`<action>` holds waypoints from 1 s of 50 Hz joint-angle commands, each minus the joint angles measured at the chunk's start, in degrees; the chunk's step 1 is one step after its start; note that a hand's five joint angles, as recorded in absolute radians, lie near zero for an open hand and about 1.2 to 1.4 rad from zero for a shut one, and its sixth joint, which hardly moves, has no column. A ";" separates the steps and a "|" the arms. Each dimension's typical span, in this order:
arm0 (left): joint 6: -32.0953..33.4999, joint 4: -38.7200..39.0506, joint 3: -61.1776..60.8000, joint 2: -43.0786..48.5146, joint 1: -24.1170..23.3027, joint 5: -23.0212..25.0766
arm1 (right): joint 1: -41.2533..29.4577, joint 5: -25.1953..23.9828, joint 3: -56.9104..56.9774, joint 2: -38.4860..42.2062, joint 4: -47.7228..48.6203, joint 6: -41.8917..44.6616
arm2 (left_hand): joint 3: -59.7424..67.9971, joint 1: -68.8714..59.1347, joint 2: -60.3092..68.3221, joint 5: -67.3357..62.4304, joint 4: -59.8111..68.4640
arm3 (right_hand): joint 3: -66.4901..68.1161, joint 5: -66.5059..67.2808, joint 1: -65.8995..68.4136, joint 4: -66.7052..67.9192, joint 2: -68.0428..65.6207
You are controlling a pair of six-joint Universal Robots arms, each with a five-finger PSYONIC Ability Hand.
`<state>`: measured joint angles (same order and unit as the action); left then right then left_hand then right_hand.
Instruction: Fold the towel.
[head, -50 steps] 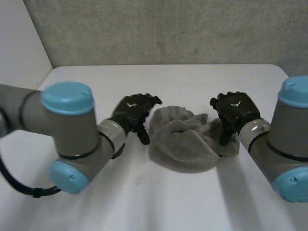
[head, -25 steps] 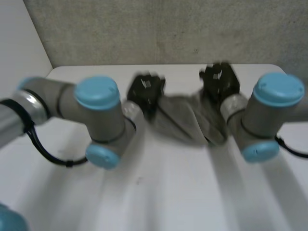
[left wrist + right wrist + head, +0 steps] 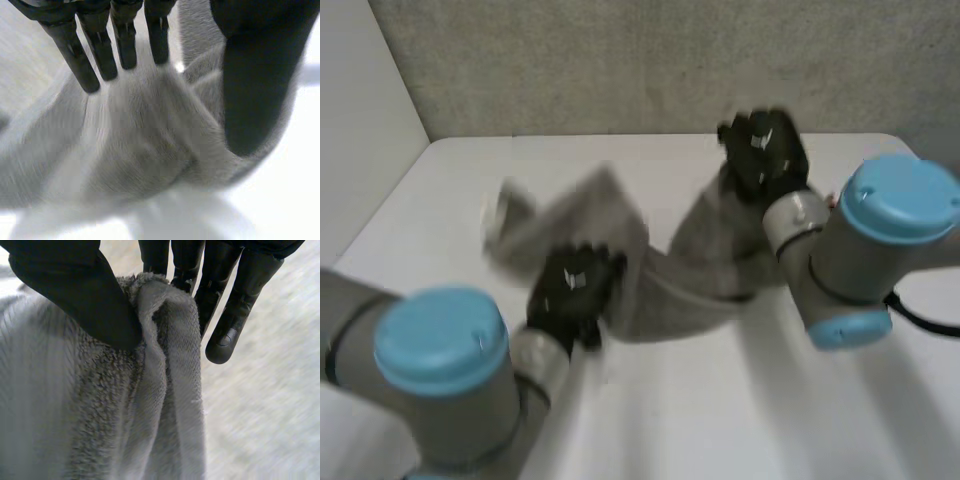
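1. One second ago the grey terry towel (image 3: pixel 690 275) lay as a crumpled heap on the white table (image 3: pixel 720 430), with one hand at each side of it. Now it is off the heap and pulled out into a long band between the two hands.
2. My left hand (image 3: pixel 575 290) has swung back towards the robot, while my right hand (image 3: pixel 765 150) has gone up and to the far side. So the hands have parted, and the cloth is drawn out between them.
3. Right hand, in its wrist view: the thumb (image 3: pixel 100 305) presses a folded edge of the towel against the fingers (image 3: pixel 230 335). The rest of the cloth hangs away below the fingertips. I judge this pinch as firm.
4. Left hand, in its wrist view: the fingers (image 3: pixel 100 55) are straight and the thumb (image 3: pixel 255 85) stands opposite. The towel runs up between them and bunches below the fingertips. I read it as an open hand, not a pinch as on the right.
5. In the head view a loose part of the towel spreads beyond the left fingers, not under control.
6. For the task, I think this is the opening-out step: the towel is not yet flat, and no fold is made. Next it must be laid down spread, and a weak left pinch could let the cloth slip.
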<state>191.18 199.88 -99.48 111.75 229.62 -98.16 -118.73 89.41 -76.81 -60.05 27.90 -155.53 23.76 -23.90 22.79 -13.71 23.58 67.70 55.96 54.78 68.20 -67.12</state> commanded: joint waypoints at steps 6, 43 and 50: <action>-0.19 -10.31 -4.50 -8.56 -5.06 0.08 | 0.34 -0.47 -11.95 -2.17 -3.91 1.98 | -12.88 13.02 -11.90 12.82 -12.70 | 12.30 14.04 25.22 11.80 -12.88; 3.94 -20.50 41.03 24.48 7.51 22.05 | 3.68 -1.00 -26.19 -9.91 -3.91 2.07 | 17.57 -17.43 18.55 -17.63 17.75 | 12.30 14.04 25.22 11.80 -12.88; 11.14 -20.85 40.33 25.71 8.56 21.52 | 4.82 -1.44 -25.75 -9.91 -3.91 2.07 | 17.06 -16.92 18.03 -17.12 17.24 | 12.30 14.04 25.22 11.80 -12.88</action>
<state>196.89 179.41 -58.43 136.79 237.54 -75.94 -114.80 88.36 -102.97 -70.00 23.99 -153.46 35.37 -35.45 35.34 -25.25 35.34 67.71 56.24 54.78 68.41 -67.12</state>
